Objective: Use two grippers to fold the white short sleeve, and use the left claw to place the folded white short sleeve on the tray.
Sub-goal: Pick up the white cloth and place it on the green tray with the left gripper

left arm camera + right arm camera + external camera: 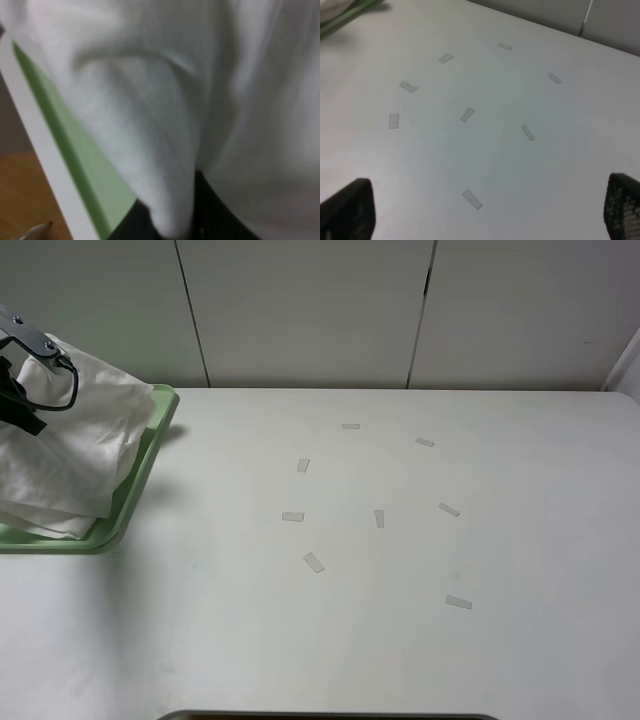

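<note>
Shirt (70, 440) is bunched over the tray (150, 455), at 9 o'clock on the counter (400, 570), far left of the high view. Part of it is draped on the tray's left half; the upper part is hung from the left claw (20, 405), whose jaws are clamped together on a fold of cloth. In the left wrist view the shirt (190, 100) fills almost the whole picture, with a strip of green tray (75, 165) beside it.

Step judged: placing. To be done well, the claw should be lowered until the bundle is borne by the tray floor, then opened; released high, the folds would likely slump over the rim.

Right jaws are spread wide, empty, over bare counter with tape strips (471, 198).

Hidden: claw tips are buried in cloth; tray's left part is cut off by the frame; whether the fold is neat cannot be told. Left wrist view is blurred.
</note>
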Motion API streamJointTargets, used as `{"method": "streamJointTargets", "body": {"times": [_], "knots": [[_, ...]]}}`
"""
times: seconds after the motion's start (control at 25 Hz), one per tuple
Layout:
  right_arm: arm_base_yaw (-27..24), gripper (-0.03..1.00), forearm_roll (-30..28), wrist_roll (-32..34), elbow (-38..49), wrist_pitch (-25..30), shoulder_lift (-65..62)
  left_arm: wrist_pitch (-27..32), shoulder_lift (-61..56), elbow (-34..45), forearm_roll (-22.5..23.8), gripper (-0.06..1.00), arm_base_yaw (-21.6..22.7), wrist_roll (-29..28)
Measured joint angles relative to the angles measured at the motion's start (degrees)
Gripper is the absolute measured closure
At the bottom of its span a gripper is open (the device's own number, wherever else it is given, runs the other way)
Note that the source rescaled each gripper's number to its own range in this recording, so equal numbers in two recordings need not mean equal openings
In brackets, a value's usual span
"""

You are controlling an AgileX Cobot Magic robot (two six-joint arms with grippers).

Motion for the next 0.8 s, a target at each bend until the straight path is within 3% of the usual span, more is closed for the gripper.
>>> {"method": "streamJointTargets", "body": {"times": [0.24,0.36,0.4,0.44,0.48,0.52,0.6,0.8], "knots": [[0.0,-0.03,0.0,0.0,0.0,0.0,0.0,-1.8,0.0,0.0,-0.1,0.90,0.1,0.2],[0.0,-0.03,0.0,0.0,0.0,0.0,0.0,-2.5,0.0,0.0,-0.7,0.83,0.1,0.2],[0.0,-0.03,0.0,0.0,0.0,0.0,0.0,-2.8,0.0,0.0,-1.2,0.76,0.1,0.2],[0.0,-0.03,0.0,0.0,0.0,0.0,0.0,-4.2,-0.1,0.0,-2.7,0.42,0.1,-0.7],[0.0,-0.03,0.0,0.0,0.0,0.0,0.0,-5.7,-0.2,0.0,-3.7,0.16,-0.1,-2.9],[0.0,-0.03,0.0,0.0,0.0,0.0,0.0,-6.7,-0.7,0.0,-4.4,0.05,-0.3,-4.2],[0.0,-0.03,0.0,0.0,0.0,0.0,0.0,-7.3,-1.8,0.0,-4.5,-0.02,-1.2,-5.0],[0.0,-0.03,0.1,0.0,0.0,0.0,0.0,-7.3,-5.0,0.0,-4.7,-0.05,-3.7,-5.2]]}}
